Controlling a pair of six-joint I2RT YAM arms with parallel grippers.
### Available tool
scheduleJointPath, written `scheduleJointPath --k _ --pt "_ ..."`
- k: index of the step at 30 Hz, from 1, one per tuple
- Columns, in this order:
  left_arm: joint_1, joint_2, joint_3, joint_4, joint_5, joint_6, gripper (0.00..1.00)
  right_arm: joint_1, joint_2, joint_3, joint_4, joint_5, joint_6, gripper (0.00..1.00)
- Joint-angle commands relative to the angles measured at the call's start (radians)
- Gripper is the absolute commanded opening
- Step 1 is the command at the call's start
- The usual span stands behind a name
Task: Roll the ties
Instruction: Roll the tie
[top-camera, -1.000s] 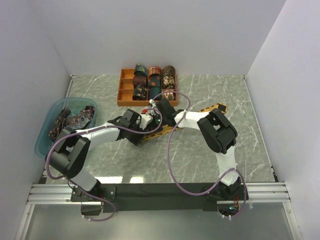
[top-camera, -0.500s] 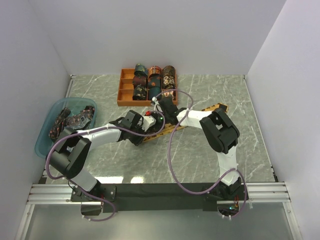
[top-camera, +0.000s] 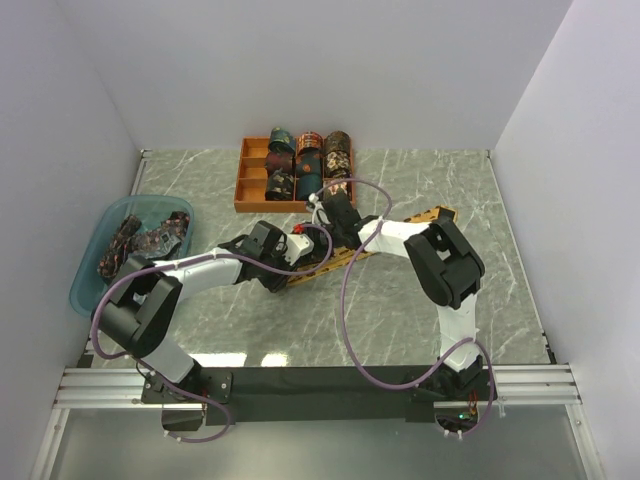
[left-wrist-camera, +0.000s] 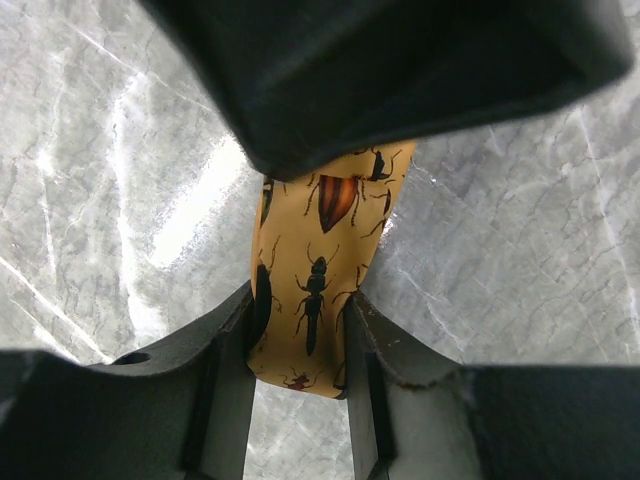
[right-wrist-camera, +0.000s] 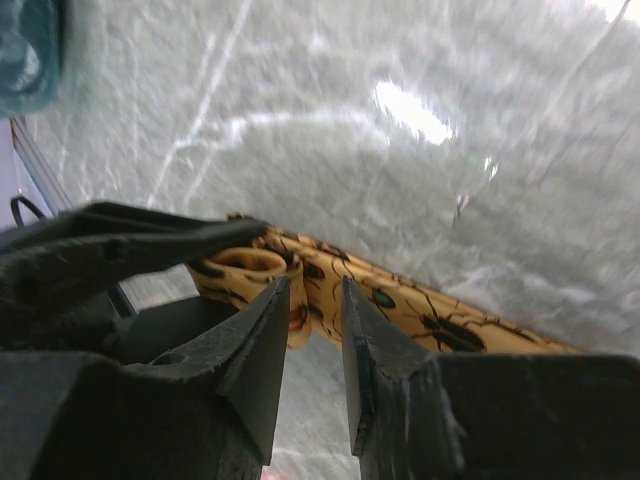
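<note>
A mustard-gold tie printed with dark insects (top-camera: 400, 228) lies diagonally across the middle of the marble table, its near-left end curled into a small roll. My left gripper (top-camera: 300, 252) is at that end. In the left wrist view its jaws (left-wrist-camera: 302, 300) are shut on the tie (left-wrist-camera: 320, 230), fabric touching both fingers. My right gripper (top-camera: 325, 235) comes in from the right at the same end. In the right wrist view its jaws (right-wrist-camera: 315, 285) stand narrowly apart, over the fabric beside the roll (right-wrist-camera: 240, 268); the flat strip (right-wrist-camera: 440, 325) runs off to the right.
An orange compartment tray (top-camera: 242, 190) holding several rolled ties stands behind the grippers. A translucent blue basin (top-camera: 90, 280) with loose dark ties (top-camera: 140, 240) sits at the left. White walls close in the table on three sides.
The right gripper has shifted slightly right and back along the tie. The left gripper has edged right with the rolled end. The tie's far end has not moved.
</note>
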Motion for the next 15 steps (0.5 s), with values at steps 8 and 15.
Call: scheduleJointPath --k 8,15 --pt "-0.009 0.01 -0.004 -0.035 0.033 0.019 0.43 0.02 -0.037 -0.055 0.061 -0.061 0.015 0.23" --pt "-0.009 0.022 -0.001 -0.045 0.036 0.018 0.43 0.02 -0.092 -0.08 0.071 0.0 0.032 0.24"
